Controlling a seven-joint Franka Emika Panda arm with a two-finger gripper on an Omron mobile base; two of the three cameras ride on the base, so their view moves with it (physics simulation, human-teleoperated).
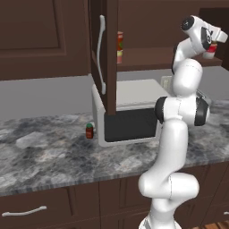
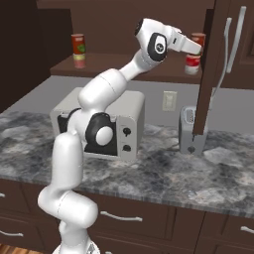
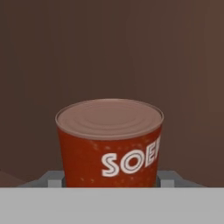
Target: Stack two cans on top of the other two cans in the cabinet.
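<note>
- Cabinet: dark brown wood, door swung open edge-on to the left base camera, with a long curved white handle. The inner shelf is a flat brown board.
- Left end of the shelf, right base view: a stack of two cans, red one above, pale-and-yellow one below, standing upright near the board's front edge. The same stack shows as a sliver beside the door edge in the left base view.
- Right end of the shelf: a red can with a white band stands upright, and another red can sits above it; whether the upper one rests on it I cannot tell.
- Gripper: the hand view shows a smooth red-orange can with a ringed pale top and white lettering, set between the two grey fingertips, which flank its base on both sides. The fingers appear closed upon it, though the contact itself is cut off at the frame's bottom.
- Arm pose: raised high and reaching forward into the cabinet at the right end of the shelf, the hand roughly level.
- Room: wide bare board lies between the two stacks; the door stands close to the right of the hand.
- Below: a grey mottled stone counter, a boxy white microwave, a small red green-capped bottle and a grey toaster.
</note>
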